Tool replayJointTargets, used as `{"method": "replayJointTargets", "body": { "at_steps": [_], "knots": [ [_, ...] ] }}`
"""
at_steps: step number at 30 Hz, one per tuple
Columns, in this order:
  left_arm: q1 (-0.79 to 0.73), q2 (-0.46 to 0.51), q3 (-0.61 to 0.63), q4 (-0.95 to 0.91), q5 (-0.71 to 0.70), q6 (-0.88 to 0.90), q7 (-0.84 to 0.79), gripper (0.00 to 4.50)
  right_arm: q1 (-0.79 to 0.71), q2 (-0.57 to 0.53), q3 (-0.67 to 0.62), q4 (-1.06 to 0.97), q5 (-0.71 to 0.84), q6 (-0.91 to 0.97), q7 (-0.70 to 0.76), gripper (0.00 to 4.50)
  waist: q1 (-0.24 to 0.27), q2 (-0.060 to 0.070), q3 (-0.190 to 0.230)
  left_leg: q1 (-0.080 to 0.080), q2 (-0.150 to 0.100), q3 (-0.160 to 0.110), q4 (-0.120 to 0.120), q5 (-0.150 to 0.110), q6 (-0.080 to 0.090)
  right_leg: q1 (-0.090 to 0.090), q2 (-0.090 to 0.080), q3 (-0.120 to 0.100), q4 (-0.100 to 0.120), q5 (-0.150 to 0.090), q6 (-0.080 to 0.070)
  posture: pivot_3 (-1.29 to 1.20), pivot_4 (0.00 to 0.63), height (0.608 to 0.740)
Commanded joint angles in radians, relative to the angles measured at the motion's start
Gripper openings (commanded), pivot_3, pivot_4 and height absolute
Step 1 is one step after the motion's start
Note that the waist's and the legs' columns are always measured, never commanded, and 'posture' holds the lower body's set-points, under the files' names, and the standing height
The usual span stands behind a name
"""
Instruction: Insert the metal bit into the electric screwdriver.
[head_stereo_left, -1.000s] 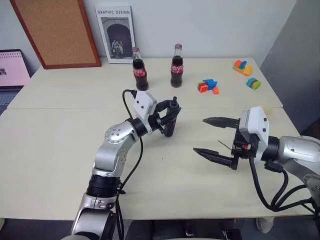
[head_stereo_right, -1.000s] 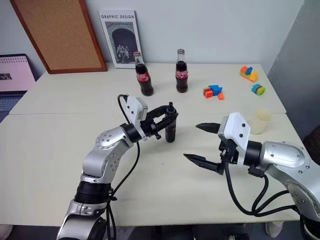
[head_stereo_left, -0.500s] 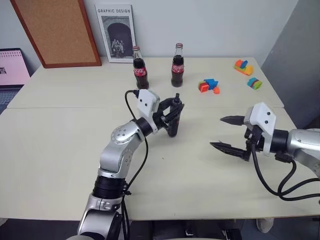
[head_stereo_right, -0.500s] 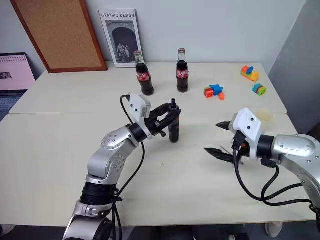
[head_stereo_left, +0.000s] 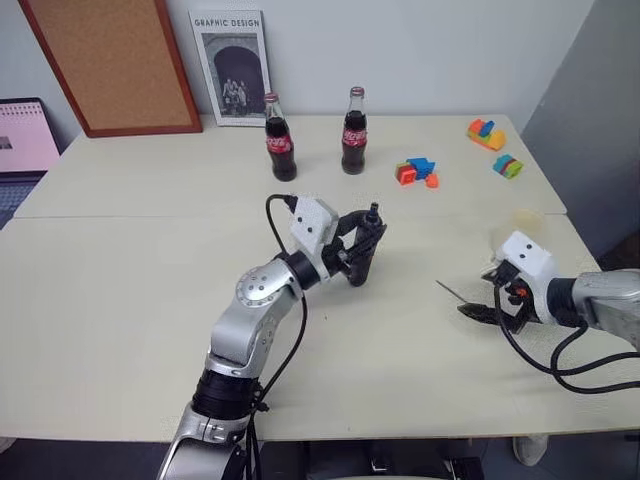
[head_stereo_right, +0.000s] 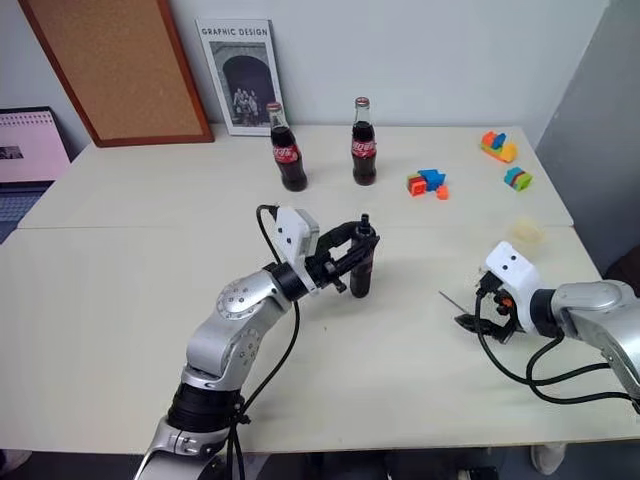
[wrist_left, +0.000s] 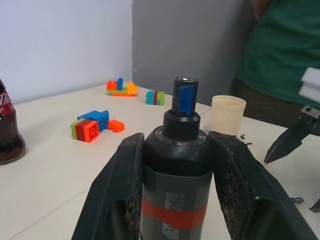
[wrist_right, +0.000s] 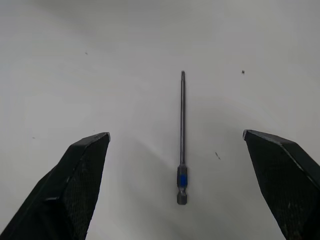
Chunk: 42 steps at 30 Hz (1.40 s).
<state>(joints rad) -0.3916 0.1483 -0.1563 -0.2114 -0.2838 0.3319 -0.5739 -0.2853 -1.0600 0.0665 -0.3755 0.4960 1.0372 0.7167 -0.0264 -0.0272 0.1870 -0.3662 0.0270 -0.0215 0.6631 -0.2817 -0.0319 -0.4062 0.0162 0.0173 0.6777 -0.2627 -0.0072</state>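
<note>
Right tool (head_stereo_left: 478, 300) has swung out to the robot's right and dropped toward the counter (head_stereo_left: 120, 290) over the last second; it was held higher and nearer the middle, fingers level, now it tips down over the bit (wrist_right: 182, 140)

Right tool is wide open, nothing held; in the right wrist view the two black fingers (wrist_right: 75, 185) stand well apart on either side of the bit, which lies flat on the counter between them, untouched, blue-banded end nearest the wrist, thin tip pointing away

In the eye views the bit shows as a thin grey sliver just beside the right tool, toward the middle of the counter

Left tool (wrist_left: 175, 175) is clamped on the screwdriver (wrist_left: 176, 165), gripping it at the body just above the red band, held roughly upright with the blue-marked socket end on top; it has drifted a bit toward the right arm, grip unchanged

Meaning: the screwdriver is already secured and presented, and the right arm looks lined up for the pick. Likely next: lower, close on the bit. Bit is needle-thin and flat on the counter, so fingers may slip over it or pinch it crooked

Cup (wrist_left: 227, 114), bricks (head_stereo_left: 416, 171) and bottles (head_stereo_left: 278, 140) are well clear
</note>
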Motion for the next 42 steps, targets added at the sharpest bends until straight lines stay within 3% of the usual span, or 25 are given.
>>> {"method": "replayJointTargets", "body": {
  "at_steps": [1, 8, 11, 16, 27, 36, 42],
  "knots": [
    [0.015, -0.004, -0.026, -0.037, 0.012, -0.036, 0.005, 1.63, -0.058, -0.002, 0.060, 0.048, -0.060, -0.002, 0.013, 4.50, 0.000, 0.000, 0.000, 0.000, 0.000, 0.000, 0.000, 0.000, 0.000, 0.000, 0.000, 0.000, 0.000, 0.000, 0.000, 0.00, 0.150, 0.740],
    [0.024, -0.005, -0.042, -0.028, 0.028, -0.063, 0.005, 1.63, -0.151, 0.036, 0.161, 0.167, -0.114, 0.000, 0.073, 4.50, 0.001, 0.000, 0.000, 0.000, 0.000, 0.000, 0.000, 0.000, 0.000, 0.000, 0.000, 0.000, -0.001, 0.000, 0.000, 0.00, 0.150, 0.740],
    [0.025, -0.007, -0.049, -0.023, 0.037, -0.075, 0.009, 1.63, -0.193, 0.058, 0.205, 0.224, -0.143, -0.002, 0.100, 4.04, -0.001, 0.000, 0.000, 0.000, 0.000, 0.000, 0.000, 0.000, 0.000, 0.000, 0.000, 0.000, -0.001, 0.000, 0.000, 0.00, 0.150, 0.740],
    [0.033, -0.008, -0.061, -0.022, 0.049, -0.091, 0.013, 1.63, -0.234, 0.060, 0.259, 0.267, -0.194, -0.011, 0.145, 2.62, -0.001, 0.000, 0.000, 0.000, 0.000, 0.000, 0.000, 0.000, 0.000, 0.000, 0.000, 0.000, -0.001, 0.000, 0.000, 0.00, 0.150, 0.740],
    [0.027, -0.007, -0.065, -0.002, 0.060, -0.111, 0.013, 1.63, -0.235, 0.080, 0.270, 0.245, -0.220, 0.019, 0.185, 0.06, 0.000, 0.000, 0.000, 0.000, 0.000, -0.001, 0.000, 0.000, 0.000, 0.000, 0.000, -0.001, -0.001, 0.000, 0.000, 0.00, 0.150, 0.740],
    [0.003, 0.007, -0.049, 0.005, 0.034, -0.114, -0.017, 1.63, -0.236, 0.119, 0.158, 0.229, -0.169, 0.082, 0.165, 0.00, -0.001, 0.000, 0.000, 0.000, 0.000, -0.001, 0.000, 0.000, 0.000, 0.000, 0.000, -0.001, -0.001, 0.000, 0.000, 0.00, 0.150, 0.740],
    [-0.028, 0.066, -0.011, -0.010, -0.013, -0.072, -0.079, 1.63, -0.179, 0.224, -0.120, 0.096, -0.053, 0.116, 0.096, 0.00, 0.000, 0.000, 0.000, -0.001, 0.001, -0.001, 0.000, 0.000, 0.000, -0.001, 0.000, -0.001, -0.001, 0.000, 0.000, 0.00, 0.150, 0.740]
  ]
}}
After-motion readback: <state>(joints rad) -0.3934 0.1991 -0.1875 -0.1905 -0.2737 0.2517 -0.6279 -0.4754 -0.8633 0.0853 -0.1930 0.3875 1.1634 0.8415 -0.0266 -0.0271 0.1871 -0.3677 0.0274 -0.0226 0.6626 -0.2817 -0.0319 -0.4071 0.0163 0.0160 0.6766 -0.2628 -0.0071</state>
